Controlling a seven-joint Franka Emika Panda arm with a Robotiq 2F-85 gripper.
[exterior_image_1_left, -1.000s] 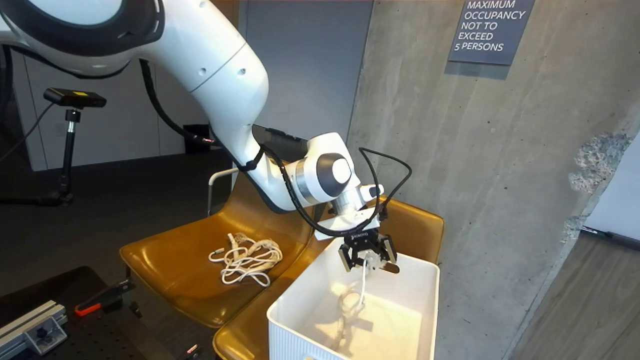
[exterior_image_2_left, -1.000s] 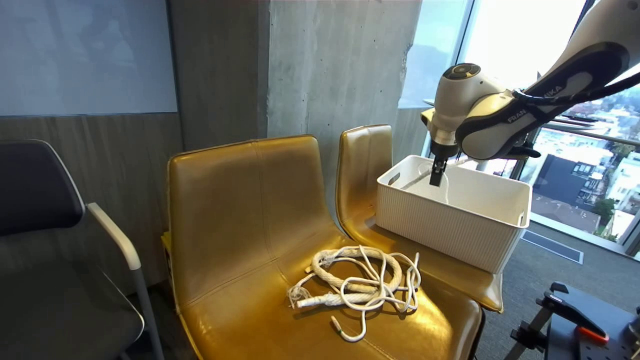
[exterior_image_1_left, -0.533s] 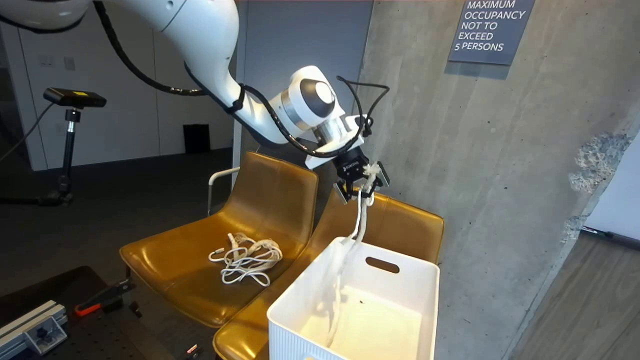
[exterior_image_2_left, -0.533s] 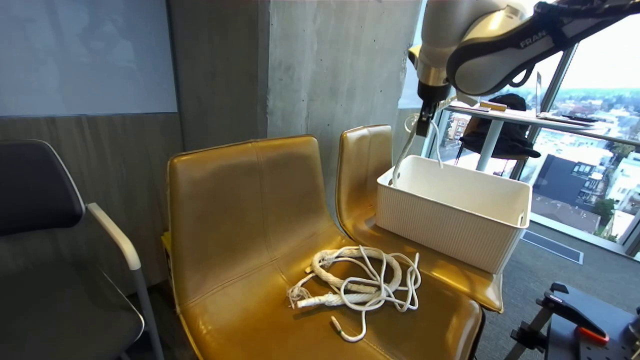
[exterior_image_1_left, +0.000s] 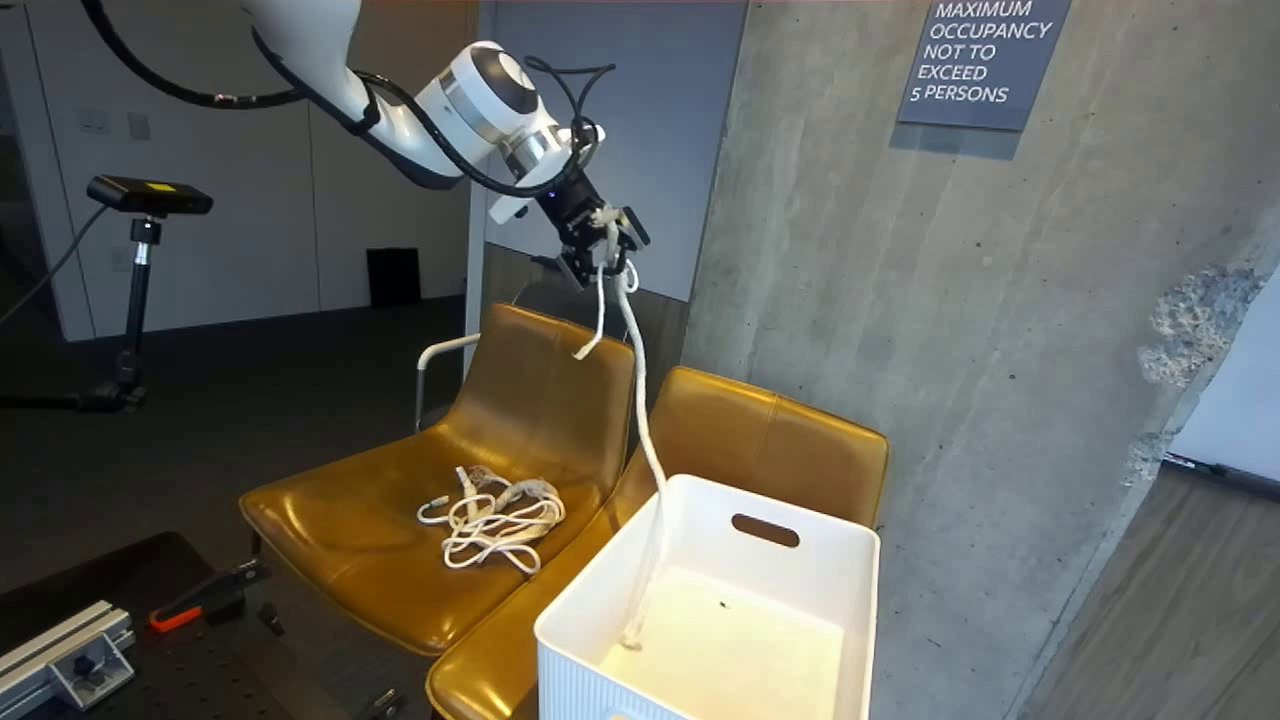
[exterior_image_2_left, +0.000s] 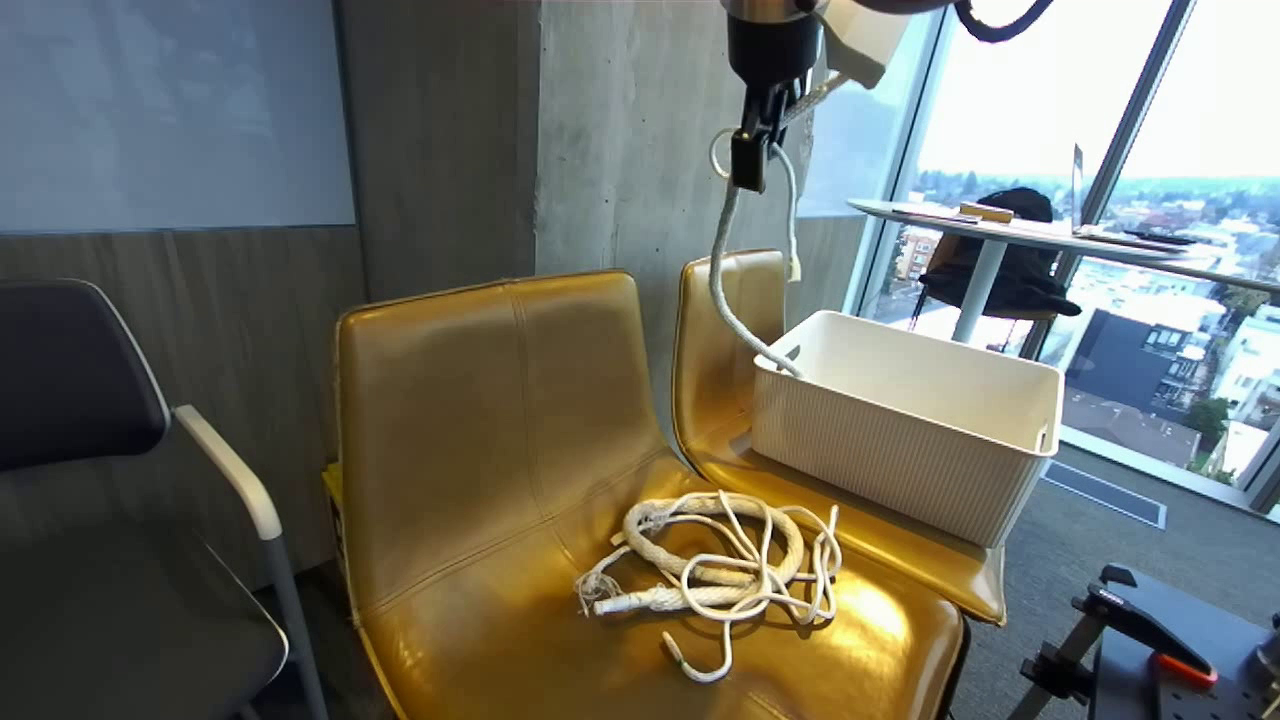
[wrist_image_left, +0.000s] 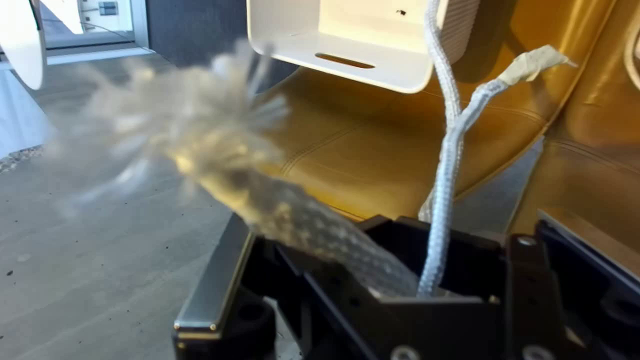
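1. Wall of bare grey concrete (exterior_image_1_left: 850, 280): stands behind the work area.
2. Two glossy tan upholstered chairs: the box-bearing chair (exterior_image_1_left: 770, 420) and the matching chair (exterior_image_1_left: 340, 520) stand side by side; whether they touch cannot be told.
3. White rectangular plastic-looking box (exterior_image_2_left: 880, 450), ribbed outside, with cut-out handles: sits upright on its chair seat.
4. Off-white tangled coil of thick rope and thin cord (exterior_image_2_left: 722, 577): lies on the matching chair, near the box and well apart from the gripper.
5. Black two-finger gripper (exterior_image_1_left: 606, 252): hangs above the chairs, clamped on rope. Its silver-edged fingertips (wrist_image_left: 215, 285) stand apart; the strands are caught deeper, among the linkages.
6. White braided rope (exterior_image_1_left: 640, 385): held in the gripper, one length hanging down over the box rim, its lower end inside the box. Whether the thick and thin strands are one piece cannot be told. Expect a light, limp, soft load; the braid should grip well and resist damage, but loose lengths may swing or snag.
7. Blurred frayed tuft (wrist_image_left: 215, 145) and pale taped tip (wrist_image_left: 530, 65): both project from the gripper. Take hold on tight braid short of the tuft; loose fibres likely give poor purchase.
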